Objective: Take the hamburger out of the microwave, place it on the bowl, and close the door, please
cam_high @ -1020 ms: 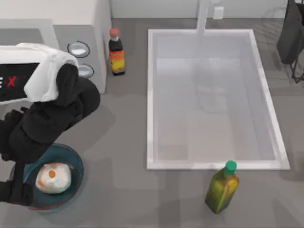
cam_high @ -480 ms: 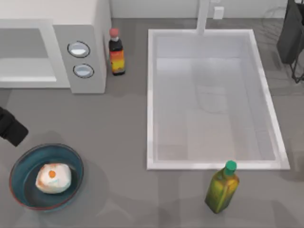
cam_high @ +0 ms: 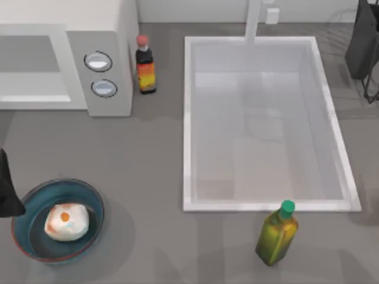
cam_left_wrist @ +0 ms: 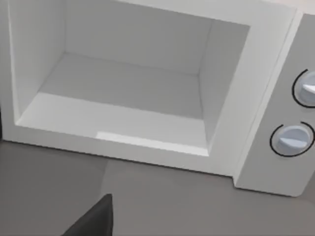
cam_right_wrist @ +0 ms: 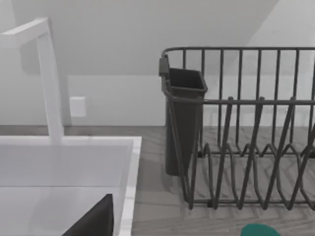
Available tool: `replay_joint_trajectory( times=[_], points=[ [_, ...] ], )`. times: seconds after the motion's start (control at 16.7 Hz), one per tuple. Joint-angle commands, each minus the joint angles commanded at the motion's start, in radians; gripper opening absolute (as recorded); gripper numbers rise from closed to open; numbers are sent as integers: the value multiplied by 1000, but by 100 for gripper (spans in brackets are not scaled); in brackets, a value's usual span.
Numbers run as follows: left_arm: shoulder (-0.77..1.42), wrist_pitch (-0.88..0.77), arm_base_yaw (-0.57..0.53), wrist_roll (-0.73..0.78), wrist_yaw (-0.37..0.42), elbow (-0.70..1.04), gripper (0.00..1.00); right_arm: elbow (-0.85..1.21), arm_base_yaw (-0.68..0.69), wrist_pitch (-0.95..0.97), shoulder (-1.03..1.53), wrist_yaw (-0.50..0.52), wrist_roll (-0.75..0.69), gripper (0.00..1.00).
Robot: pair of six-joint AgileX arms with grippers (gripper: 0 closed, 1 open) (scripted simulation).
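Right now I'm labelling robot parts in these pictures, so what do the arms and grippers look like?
Little of them shows. The left arm is a matte black, rounded shape at the table's left edge beside the bowl. Each wrist view has a plain black wedge at its lower edge, with no cables or markings visible.
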Motion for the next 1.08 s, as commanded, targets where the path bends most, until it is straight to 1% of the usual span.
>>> replay_joint_trajectory(
  times=[0.12,0.24,0.6,1.08],
  points=[
    [-81,84,20,104,17,-68,100,0,0,0,0,0,0,100],
    [-125,134,31,164,25,-109,100,0,0,0,0,0,0,100],
    [-137,149,34,180,27,-120,100,0,0,0,0,0,0,100],
    [-137,149,34,180,27,-120,40,0,0,0,0,0,0,100]
  ],
)
